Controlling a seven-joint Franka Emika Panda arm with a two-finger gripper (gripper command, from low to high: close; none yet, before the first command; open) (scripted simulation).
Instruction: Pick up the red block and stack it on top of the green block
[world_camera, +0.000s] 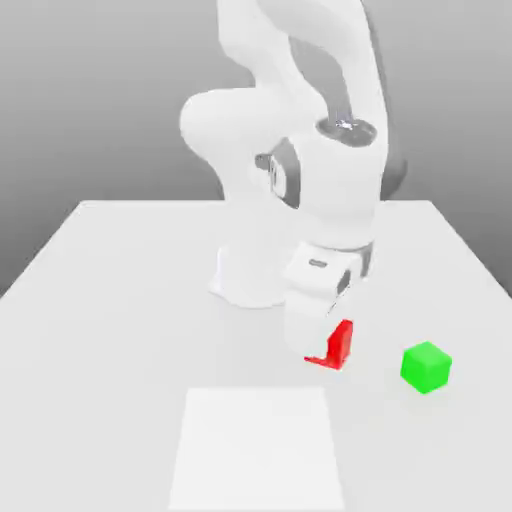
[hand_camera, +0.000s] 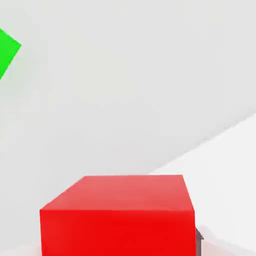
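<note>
White gripper (world_camera: 322, 345) pinching the red block (world_camera: 335, 347) between its fingers, green block (world_camera: 426, 366) resting on the table (world_camera: 120, 300) well apart from the hand, no legible writing anywhere

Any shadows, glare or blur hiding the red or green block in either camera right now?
Exterior view: flat, even light, no glare; the gripper hides part of the red block, while the green block is sharp. Hand view: red block large and evenly lit, green block cut off by the frame edge.
</note>
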